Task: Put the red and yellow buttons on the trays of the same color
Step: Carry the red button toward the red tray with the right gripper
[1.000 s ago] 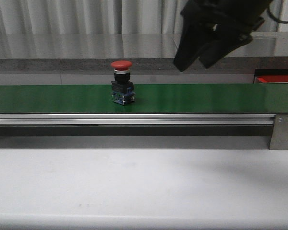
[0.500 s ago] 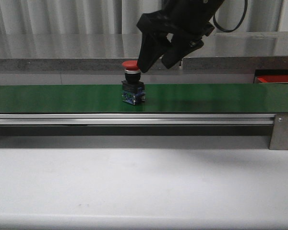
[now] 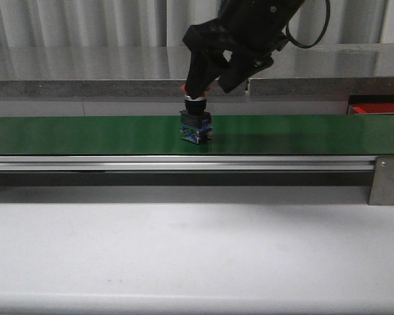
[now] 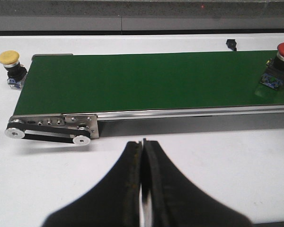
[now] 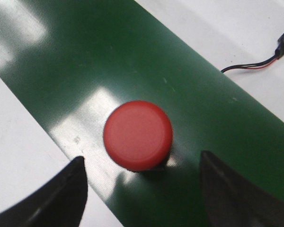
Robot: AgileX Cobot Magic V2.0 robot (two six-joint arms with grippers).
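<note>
On the green belt [image 3: 85, 134], roughly mid-length in the front view, sits the red button [image 3: 196, 118], upright on its dark base with a bit of blue at the bottom. The right gripper [image 3: 213, 82] hangs right over it, coming in from about 1 o'clock, fingers spread wide, one on each side of the red cap. From the front the near finger covers most of the cap, so only a sliver of red shows. The right wrist view settles it: the cap [image 5: 137, 135] sits between the two black fingertips [image 5: 61, 196] with green belt showing on both sides, so nothing is pinched. A thin red-and-black wire [image 5: 255, 64] lies on the white surface past the belt.

Left gripper [image 4: 142, 156] is over the white table [image 4: 217, 156], well apart from the belt, with its fingers pressed together and holding nothing. Its camera also picks up a yellow button [image 4: 10, 66] standing on the table just off the belt's end at 9 o'clock, with the red one way over at 3 o'clock.

Red tray [image 3: 378, 107] peeks out behind the belt's far right end in the front view, well apart from the button. Can't spot a yellow tray from any angle.
</note>
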